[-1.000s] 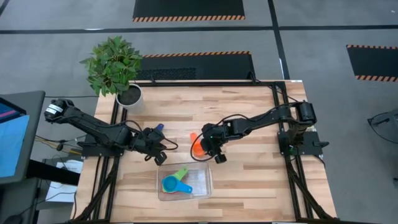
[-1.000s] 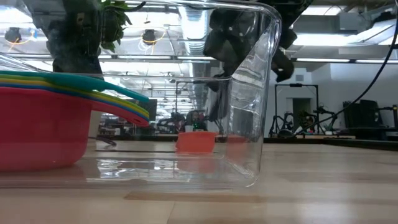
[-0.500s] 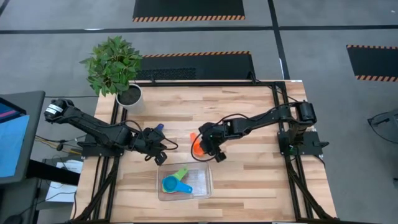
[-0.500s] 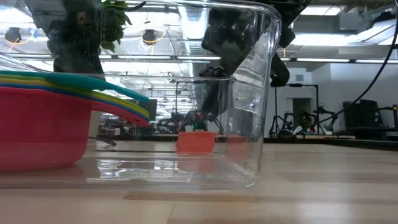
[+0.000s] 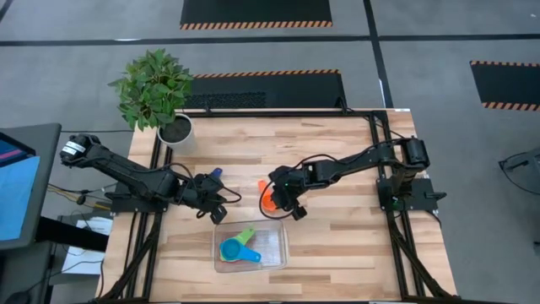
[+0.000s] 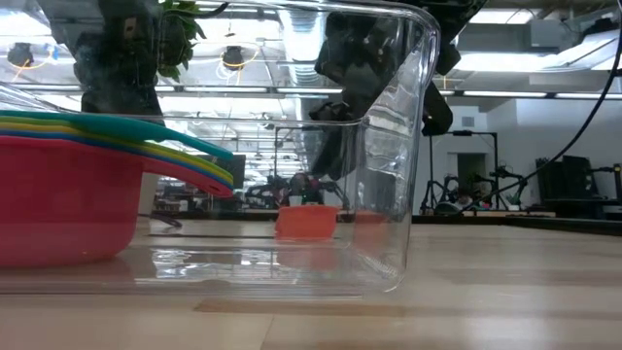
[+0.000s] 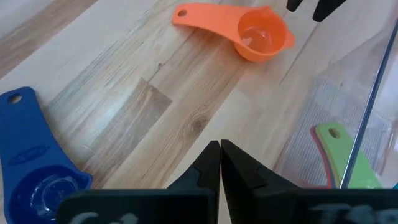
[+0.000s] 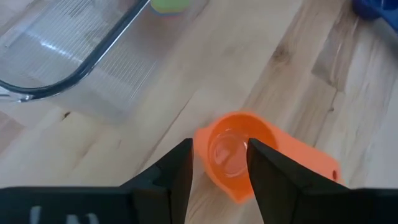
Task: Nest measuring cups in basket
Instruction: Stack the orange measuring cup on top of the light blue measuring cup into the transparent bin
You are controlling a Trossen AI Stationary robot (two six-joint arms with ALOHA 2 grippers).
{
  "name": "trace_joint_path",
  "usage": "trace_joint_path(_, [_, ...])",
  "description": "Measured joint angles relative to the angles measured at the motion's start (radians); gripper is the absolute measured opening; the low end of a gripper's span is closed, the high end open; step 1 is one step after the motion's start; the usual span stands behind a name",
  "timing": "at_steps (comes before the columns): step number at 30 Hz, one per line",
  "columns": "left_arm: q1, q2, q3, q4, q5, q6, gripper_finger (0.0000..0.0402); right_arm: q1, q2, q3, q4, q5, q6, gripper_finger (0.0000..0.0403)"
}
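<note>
The orange measuring cup (image 8: 230, 152) lies bowl-up on the wood, also seen in the high view (image 5: 265, 199) and the low view (image 6: 306, 221). My right gripper (image 8: 221, 149) is open right above it, one finger on each side of the bowl. My left gripper (image 7: 219, 155) is shut and hovers left of the basket, touching nothing. A dark blue cup (image 7: 31, 180) lies on the table beside it. The clear basket (image 5: 285, 245) near the front edge holds a nested stack of cups (image 5: 240, 247), with the red one (image 6: 58, 194) lowest. My right gripper points down from above with its fingers (image 8: 180, 168) astride the orange cup's bowl (image 8: 214, 168), the handle pointing away toward the far side. Whether the fingers touch the bowl, I cannot tell. The cup rests flat on the table.
A white pot with a green plant (image 5: 177, 131) stands at the table's far left corner. Black frame rails run along the left and right table edges. Bare wood lies between the basket and the orange cup and across the table's far half.
My right gripper has barely moved over the orange cup, its fingers reaching down around the bowl. The cup itself has stayed where it was.
</note>
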Motion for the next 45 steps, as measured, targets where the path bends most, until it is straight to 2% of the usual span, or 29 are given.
trace_joint_path(5, [0.0, 0.0, 0.0, 0.0, 0.0, 0.019, 0.0, 0.0, 0.0, 0.0, 0.008, -0.001, -0.083, 0.0173])
trace_joint_path(10, [0.0, 0.0, 0.0, -0.001, -0.001, 0.021, 0.0, 0.0, 0.002, -0.001, 0.004, -0.026, -0.091, 0.0169])
trace_joint_path(15, [0.0, 0.0, 0.0, 0.0, -0.005, 0.029, 0.0, 0.001, 0.071, -0.004, 0.029, -0.029, -0.131, 0.0169])
trace_joint_path(17, [0.0, 0.0, 0.0, 0.001, -0.005, 0.028, 0.0, 0.008, 0.111, 0.022, 0.085, -0.02, -0.132, 0.0169])
trace_joint_path(19, [0.0, 0.0, 0.0, 0.01, -0.005, 0.018, 0.0, 0.01, 0.111, 0.027, 0.029, -0.013, -0.133, 0.0168])
trace_joint_path(34, [0.0, 0.005, -0.001, 0.029, 0.0, 0.04, 0.0, 0.002, 0.166, 0.051, 0.022, 0.003, -0.105, 0.0162])
trace_joint_path(40, [0.0, 0.005, -0.001, 0.029, 0.0, 0.041, 0.0, 0.0, 0.171, 0.052, 0.024, 0.016, -0.055, 0.0144])
trace_joint_path(45, [0.0, 0.005, -0.001, 0.029, 0.0, 0.039, 0.0, 0.002, 0.179, 0.053, -0.002, 0.086, 0.03, 0.01])
